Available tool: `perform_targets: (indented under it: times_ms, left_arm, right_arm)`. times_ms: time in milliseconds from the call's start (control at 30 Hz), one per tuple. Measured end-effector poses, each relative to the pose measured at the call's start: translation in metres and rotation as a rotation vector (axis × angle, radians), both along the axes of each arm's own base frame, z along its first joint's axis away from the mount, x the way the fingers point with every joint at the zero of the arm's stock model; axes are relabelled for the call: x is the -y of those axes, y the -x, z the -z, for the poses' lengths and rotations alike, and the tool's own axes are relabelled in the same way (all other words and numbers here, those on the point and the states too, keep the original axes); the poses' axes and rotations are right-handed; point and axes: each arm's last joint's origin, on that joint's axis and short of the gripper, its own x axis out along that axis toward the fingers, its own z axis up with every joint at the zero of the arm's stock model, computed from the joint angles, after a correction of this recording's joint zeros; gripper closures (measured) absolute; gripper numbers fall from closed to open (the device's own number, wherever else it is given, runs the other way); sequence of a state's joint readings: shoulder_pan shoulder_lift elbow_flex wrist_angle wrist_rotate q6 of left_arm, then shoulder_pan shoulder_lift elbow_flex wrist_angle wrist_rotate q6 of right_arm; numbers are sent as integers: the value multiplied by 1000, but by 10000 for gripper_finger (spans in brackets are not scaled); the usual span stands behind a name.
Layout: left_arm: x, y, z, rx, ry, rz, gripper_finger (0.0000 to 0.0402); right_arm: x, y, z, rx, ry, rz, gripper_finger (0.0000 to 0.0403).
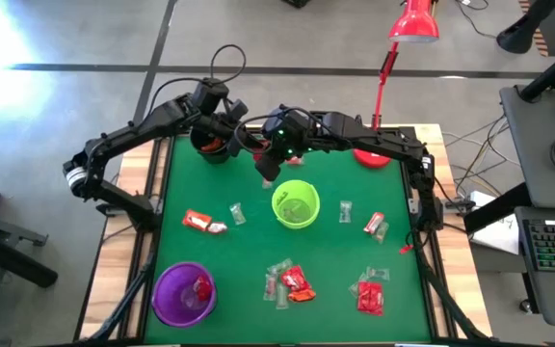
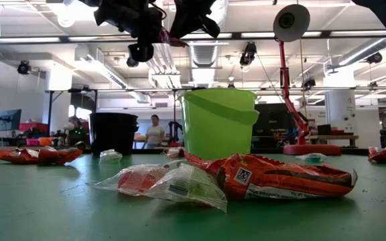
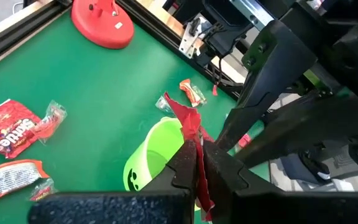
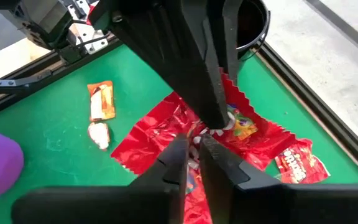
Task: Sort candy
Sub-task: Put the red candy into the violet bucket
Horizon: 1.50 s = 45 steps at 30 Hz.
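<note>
Both arms meet high over the table's far middle, between the black cup and the green cup. My left gripper and my right gripper are each shut on the same shiny red candy wrapper, which is spread open and held in the air. In the low view it shows as a red scrap between the two grippers. Other candies lie loose on the green mat. A red sweet lies inside the purple cup. My left gripper pinches a crinkled edge of the red wrapper between its two fingers; the foil stands up past the fingertips, clear of the table. My right gripper pinches the wrapper near its middle between its two fingers, right beside the left gripper's fingers. The wrapper is lifted clear and fans out to either side.
A red lamp's base stands at the mat's far right, its pole rising beyond the far edge. Red and clear wrapped candies lie between the cups and along the near edge. People and desks show in the room beyond the table.
</note>
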<state>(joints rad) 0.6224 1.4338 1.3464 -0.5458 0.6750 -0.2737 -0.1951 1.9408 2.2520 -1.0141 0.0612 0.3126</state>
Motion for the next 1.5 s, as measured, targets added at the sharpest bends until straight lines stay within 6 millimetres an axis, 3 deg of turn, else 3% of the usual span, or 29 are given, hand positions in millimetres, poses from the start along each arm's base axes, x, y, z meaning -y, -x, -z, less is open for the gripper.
perform_targets:
  times_ms: [367, 733, 1000, 1500]
  left_arm:
    - [2, 2, -3, 17, 11, 33, 400]
    - [23, 30, -6, -126, 5, 56, 400]
    - [61, 60, -13, -249, 34, 166, 400]
    - [151, 101, -36, -329, 120, 395, 400]
  right_arm:
    - [2, 4, -3, -5, 9, -20, 258]
    - [-3, 39, -37, 21, 20, -11, 232]
    - [-4, 50, -33, -75, 16, 7, 232]
    - [-4, 52, -27, -146, 13, 37, 232]
